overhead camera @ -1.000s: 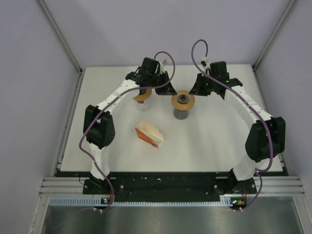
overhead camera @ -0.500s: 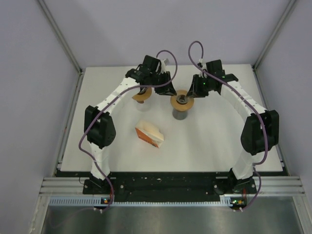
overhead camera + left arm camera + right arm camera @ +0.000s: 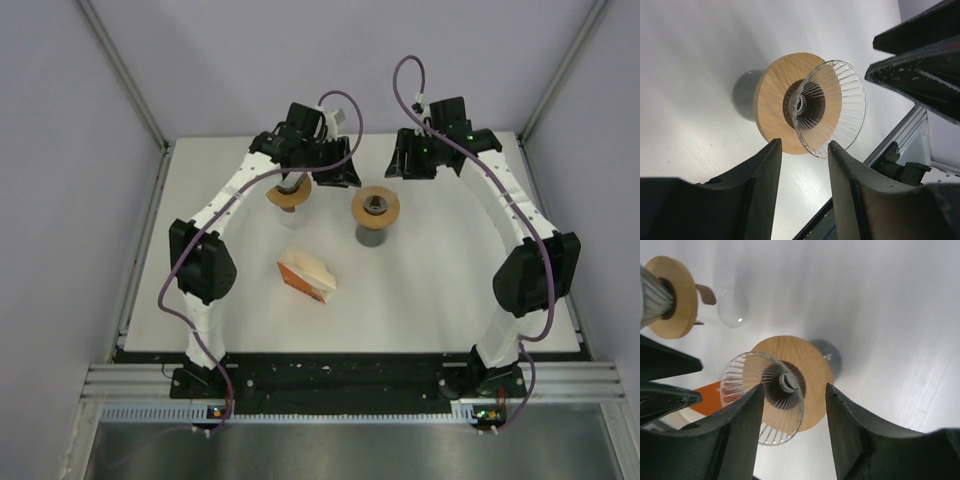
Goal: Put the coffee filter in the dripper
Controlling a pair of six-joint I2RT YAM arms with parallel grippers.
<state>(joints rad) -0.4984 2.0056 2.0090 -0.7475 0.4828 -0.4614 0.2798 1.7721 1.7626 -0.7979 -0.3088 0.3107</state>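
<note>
Dripper [image 3: 375, 203]: glass ribbed cone in a wooden collar, seated upright on a grey cup [image 3: 371, 236]. It stands on the table [image 3: 450, 290] toward the far edge, about midway between the left and right edges.

Second dripper [image 3: 288, 194]: same type, over a clear glass [image 3: 732, 307], just left of the first and nearer the left arm.

Filter pack [image 3: 307, 275]: orange and white, lying near the centre of the table, on the near side of both drippers and touching neither.

Left gripper [image 3: 804, 146]: fingers spread, nothing between them. It hangs at the far side of the table between the two drippers.

Right gripper [image 3: 795, 387]: fingers spread, nothing between them. It hangs just beyond the first dripper, clear of the collar.
</note>
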